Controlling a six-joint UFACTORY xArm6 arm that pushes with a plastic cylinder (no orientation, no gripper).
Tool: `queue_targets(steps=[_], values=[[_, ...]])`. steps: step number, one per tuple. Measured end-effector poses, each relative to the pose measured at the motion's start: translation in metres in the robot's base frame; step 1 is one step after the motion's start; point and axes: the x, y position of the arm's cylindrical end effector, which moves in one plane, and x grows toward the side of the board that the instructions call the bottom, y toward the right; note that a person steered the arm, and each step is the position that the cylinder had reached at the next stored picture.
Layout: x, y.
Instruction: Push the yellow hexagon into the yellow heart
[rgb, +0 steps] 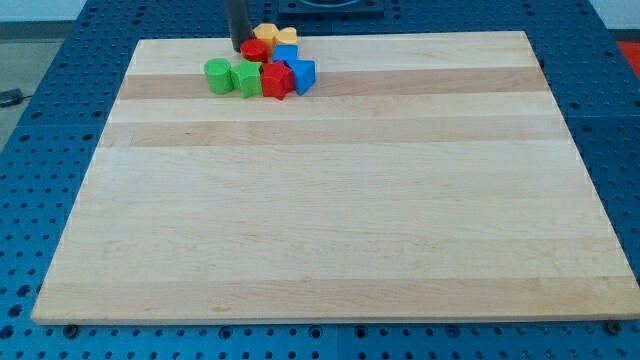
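- Filling most of the view is a pale wooden board (330, 200), lying on a blue perforated table (60, 90) that shows on every side.
- Next in size, the dark rod (240, 22) comes down from the view's top edge; my tip (241, 49) sits on the board near its top edge, just behind the green blocks and close against the red cylinder (255, 51).
- I have no pincer on this arm, only the rod, so nothing is grasped or clenched.
- All the blocks are bunched tightly together near the board's top edge, left of centre.
- On the cluster's left sit a green cylinder (217, 75) and a green block (246, 77), side by side.
- A red block (276, 81) is in the middle, with a blue block (303, 75) to its right and another blue block (286, 54) just above.
- Two yellow blocks sit at the cluster's top: one (266, 34) beside the rod, the other (288, 37) to its right. They look to be touching; the left one is the hexagon and the right one the heart.
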Motion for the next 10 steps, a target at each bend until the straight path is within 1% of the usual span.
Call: queue_targets(steps=[1, 2, 3, 6, 8, 10], values=[[0.003, -0.003], [-0.017, -0.012], [-0.023, -0.011], [-0.023, 0.013], [-0.01, 0.014], [-0.017, 0.001]])
